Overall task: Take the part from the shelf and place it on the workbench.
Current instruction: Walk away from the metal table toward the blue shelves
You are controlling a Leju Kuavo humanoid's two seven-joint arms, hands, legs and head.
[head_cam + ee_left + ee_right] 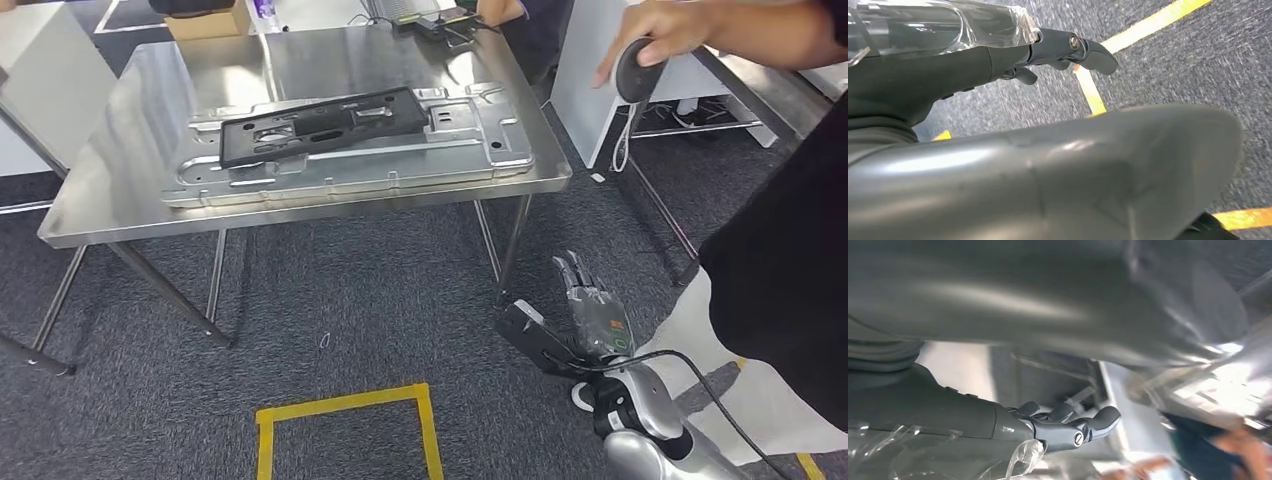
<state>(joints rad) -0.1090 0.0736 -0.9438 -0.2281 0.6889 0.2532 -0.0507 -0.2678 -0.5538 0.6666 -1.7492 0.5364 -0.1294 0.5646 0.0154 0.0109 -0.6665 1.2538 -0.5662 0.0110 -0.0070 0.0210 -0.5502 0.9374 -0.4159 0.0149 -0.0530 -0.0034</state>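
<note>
You had the flat black plastic part (322,124), a long panel pierced with slots and cut-outs, lying on the embossed silver sheet-metal plate (470,150) atop the stainless steel workbench (150,100). Your right hand (592,305) hung low beside the table leg, fingers apart and holding nothing. Your left hand (1058,50) hovered over grey carpet with fingers loosely extended, empty. A person's hand (665,35) held a round black object (634,70).

Head view high, facing forward-down over workbench (300,200) and carpet, wrist views close behind each hand, blurred
</note>
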